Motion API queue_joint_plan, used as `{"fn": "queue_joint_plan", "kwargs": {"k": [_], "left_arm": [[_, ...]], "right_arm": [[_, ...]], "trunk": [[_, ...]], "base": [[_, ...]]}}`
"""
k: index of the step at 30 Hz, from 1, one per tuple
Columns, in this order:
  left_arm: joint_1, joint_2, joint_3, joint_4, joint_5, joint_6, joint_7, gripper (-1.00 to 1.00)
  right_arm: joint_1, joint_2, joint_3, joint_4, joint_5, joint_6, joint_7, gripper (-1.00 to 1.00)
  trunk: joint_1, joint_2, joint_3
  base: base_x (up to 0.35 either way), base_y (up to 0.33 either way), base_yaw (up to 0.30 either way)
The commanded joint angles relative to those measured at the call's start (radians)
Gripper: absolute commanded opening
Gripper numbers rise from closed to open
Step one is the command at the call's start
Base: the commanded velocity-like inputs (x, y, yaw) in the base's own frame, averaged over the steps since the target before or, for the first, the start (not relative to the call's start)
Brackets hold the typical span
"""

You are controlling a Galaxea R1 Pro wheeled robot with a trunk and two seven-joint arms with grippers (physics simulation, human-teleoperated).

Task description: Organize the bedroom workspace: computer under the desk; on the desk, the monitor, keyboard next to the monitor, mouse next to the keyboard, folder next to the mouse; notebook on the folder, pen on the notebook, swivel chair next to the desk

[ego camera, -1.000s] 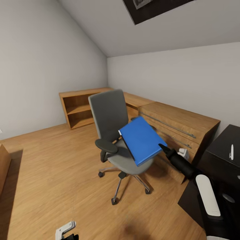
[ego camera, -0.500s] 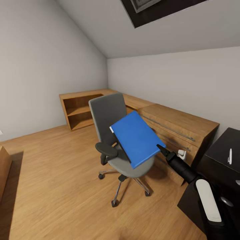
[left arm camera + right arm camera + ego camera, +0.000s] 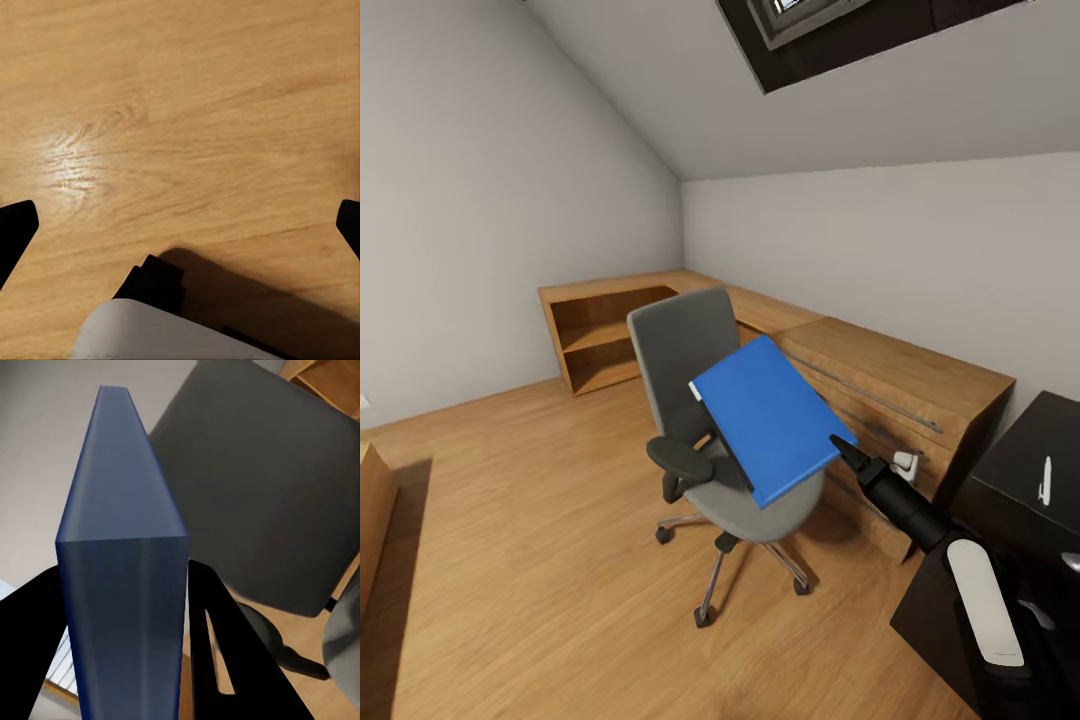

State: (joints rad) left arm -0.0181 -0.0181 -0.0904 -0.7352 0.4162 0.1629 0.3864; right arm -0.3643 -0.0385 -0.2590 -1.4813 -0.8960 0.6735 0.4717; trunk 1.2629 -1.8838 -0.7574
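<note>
Pinching the blue folder [image 3: 768, 420] by its lower right corner, the right gripper [image 3: 844, 447] holds it tilted above the swivel chair [image 3: 705, 420] at frame centre. The left gripper's [image 3: 180, 225] fingers [image 3: 15, 232] are spread over the wooden floor [image 3: 195, 112]. The pen [image 3: 1045, 478] lies on the black desk [image 3: 1010, 480] at right.

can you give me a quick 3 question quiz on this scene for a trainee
1. True or false: the folder lies flat on the chair seat.
2. Which claw grips the folder? A) left B) right
3. Fill in: the pen lies on the black ____.

Key
1. False: it is held up, tilted, in front of the chair back.
2. B: the right claw is shut on its edge; the left claw is open over the floor.
3. desk
</note>
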Motion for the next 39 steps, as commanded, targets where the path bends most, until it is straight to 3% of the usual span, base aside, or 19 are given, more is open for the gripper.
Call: {"fn": "queue_joint_plan", "kwargs": {"k": [1, 6, 15, 21, 28, 31, 39], "left_arm": [[0.000, 0.001, -0.004, 0.004, 0.007, 0.001, 0.008, 1.00], [0.000, 0.000, -0.004, 0.062, 0.007, -0.063, 0.008, 1.00], [0.000, 0.000, -0.005, 0.066, 0.006, -0.066, 0.009, 1.00], [0.000, 0.000, -0.005, 0.066, 0.006, -0.066, 0.009, 1.00], [0.000, -0.001, -0.005, 0.066, 0.007, -0.066, 0.009, 1.00], [0.000, -0.001, -0.005, 0.068, 0.007, -0.066, 0.009, 1.00], [0.000, -0.002, -0.006, 0.086, 0.005, -0.066, 0.009, 1.00]], "right_arm": [[-0.001, 0.000, -0.002, 0.000, -0.003, 0.007, 0.001, -1.00], [-0.001, 0.000, -0.003, -0.004, -0.003, 0.006, 0.001, -1.00], [-0.001, -0.003, -0.015, -0.005, -0.003, 0.007, 0.002, -1.00], [-0.001, -0.003, -0.046, -0.005, -0.004, 0.008, 0.002, -1.00], [-0.001, -0.003, -0.058, -0.005, -0.004, 0.008, 0.002, -1.00], [-0.001, -0.003, -0.103, -0.005, -0.007, 0.016, 0.002, -1.00], [-0.001, -0.003, -0.111, -0.005, -0.016, 0.021, 0.002, -1.00]], "trunk": [[-0.004, 0.007, 0.002], [-0.023, 0.042, 0.018], [-0.058, 0.105, 0.046], [-0.081, 0.147, 0.065], [-0.108, 0.196, 0.087], [-0.119, 0.217, 0.096], [-0.150, 0.273, 0.121]], "base": [[0.000, 0.000, 0.000], [0.000, 0.000, 0.000], [0.000, 0.000, -0.206], [-0.016, 0.000, -0.291], [-0.213, 0.000, -0.297], [-0.013, 0.000, -0.298], [-0.001, 0.000, -0.292]]}}
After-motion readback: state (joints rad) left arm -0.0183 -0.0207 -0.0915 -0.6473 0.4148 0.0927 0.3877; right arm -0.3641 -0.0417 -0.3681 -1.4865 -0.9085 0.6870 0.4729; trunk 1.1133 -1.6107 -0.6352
